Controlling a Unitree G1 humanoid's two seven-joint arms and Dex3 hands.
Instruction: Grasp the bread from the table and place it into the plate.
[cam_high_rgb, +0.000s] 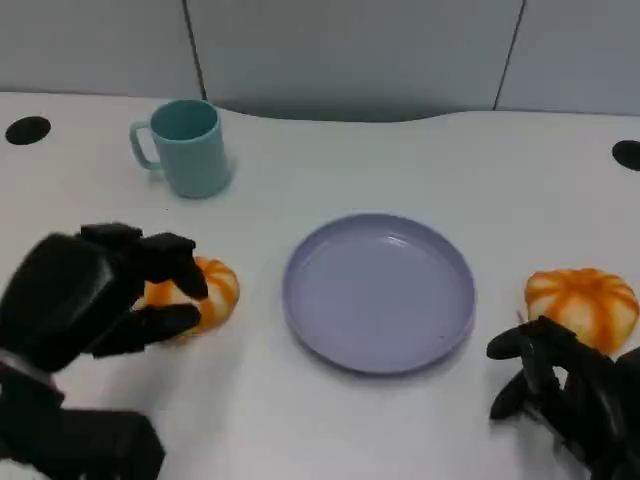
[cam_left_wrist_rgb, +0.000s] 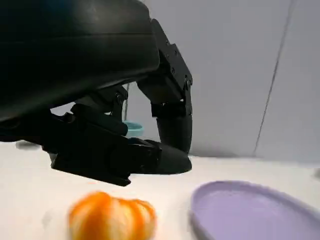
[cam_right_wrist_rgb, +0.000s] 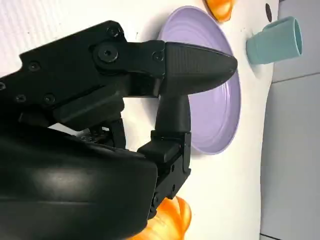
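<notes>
White table (cam_high_rgb: 450, 160) — breads (cam_high_rgb: 205, 293), plate (cam_high_rgb: 378, 292), mug (cam_high_rgb: 188, 148)

Both hands were finished in matte black throughout. The left hand (cam_high_rgb: 95, 295) was built around a broad, rounded, smooth shell, from which blocky, segmented fingers (cam_left_wrist_rgb: 172, 112) with tapered, rounded tips were extended. The right hand (cam_high_rgb: 575, 385) was made alike, and small round screws were seen set into the angular links of its fingers (cam_right_wrist_rgb: 192, 62).
</notes>
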